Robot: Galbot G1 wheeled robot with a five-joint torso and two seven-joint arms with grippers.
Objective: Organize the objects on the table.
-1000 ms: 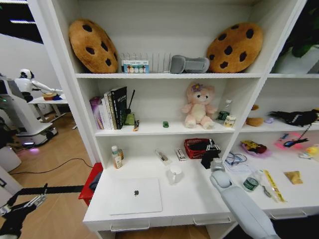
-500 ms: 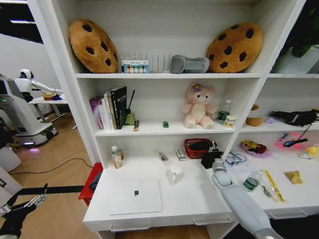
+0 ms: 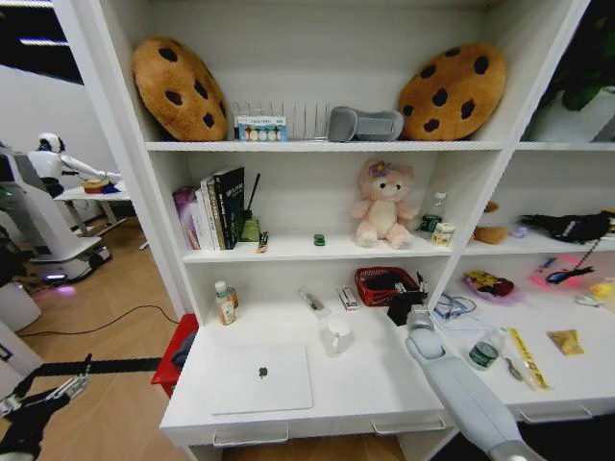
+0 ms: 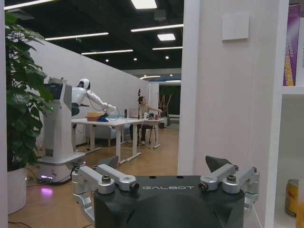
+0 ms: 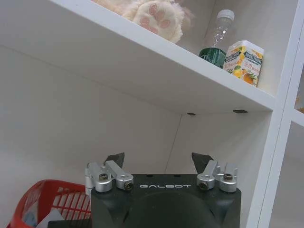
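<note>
Silver laptop [image 3: 261,377] lies flat on the white table [image 3: 370,384], near the front edge, at about 7 o'clock from the white mug [image 3: 336,336]. Your right gripper [image 3: 405,301] is up at the back of the desk, at 2 o'clock from the mug, just beside the red mesh basket [image 3: 375,285]; its fingers [image 5: 115,159] are spread, grasping nothing. Your left gripper [image 3: 43,399] is parked low off the desk's left side, at 9 o'clock from the laptop, fingers [image 4: 219,163] spread, empty. Tiny green toy car [image 3: 319,239] sits on the shelf above, at 9 o'clock from the pink plush bear [image 3: 382,204].
</note>
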